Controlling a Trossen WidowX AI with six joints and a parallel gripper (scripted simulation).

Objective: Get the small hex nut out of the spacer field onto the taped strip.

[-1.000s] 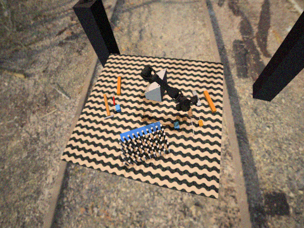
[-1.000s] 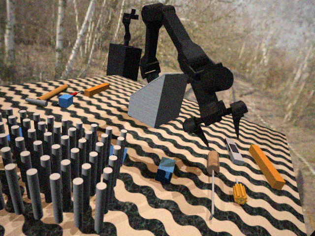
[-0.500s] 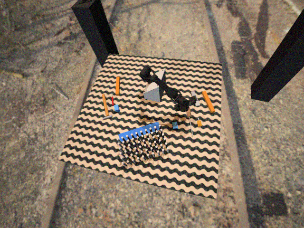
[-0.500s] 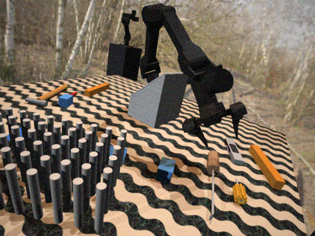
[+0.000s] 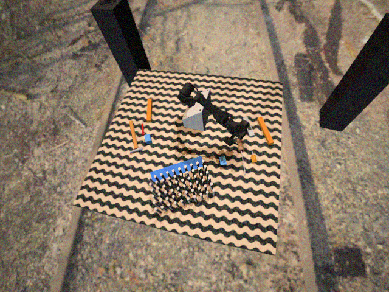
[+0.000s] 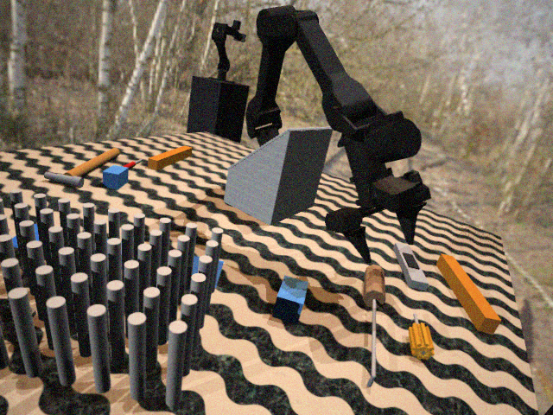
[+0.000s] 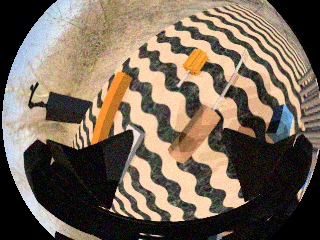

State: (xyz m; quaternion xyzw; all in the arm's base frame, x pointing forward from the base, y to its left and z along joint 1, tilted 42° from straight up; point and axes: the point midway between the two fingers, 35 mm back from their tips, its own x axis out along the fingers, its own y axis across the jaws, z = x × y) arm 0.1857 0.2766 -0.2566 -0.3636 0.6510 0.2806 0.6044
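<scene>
My gripper point(image 5: 242, 140) point(image 6: 389, 252) point(image 7: 180, 133) is open and empty. Its fingers are spread above and around the handle end of the hook tool. The hook tool point(image 5: 240, 145) point(image 6: 374, 285) point(image 7: 195, 134) lies on the table, with a brown wooden handle and a thin grey rod. In the exterior view the rod ends in a short bent tip. The metal spacers point(image 5: 185, 166) point(image 6: 98, 353) stand upright in a dense field. The blue taped strip point(image 5: 176, 166) point(image 6: 219, 273) runs along the field's robot-facing side. I cannot make out the nut in any view.
Near the tool are a blue block point(image 5: 222, 161) point(image 6: 290, 299), a yellow ribbed piece point(image 5: 253, 158) point(image 6: 420, 340), a grey device point(image 6: 410, 266) and an orange bar point(image 5: 265, 131) point(image 6: 467, 292). A hammer point(image 5: 133, 135) point(image 6: 93, 162), another blue block point(image 5: 148, 139) and another orange bar point(image 5: 149, 109) lie across the table.
</scene>
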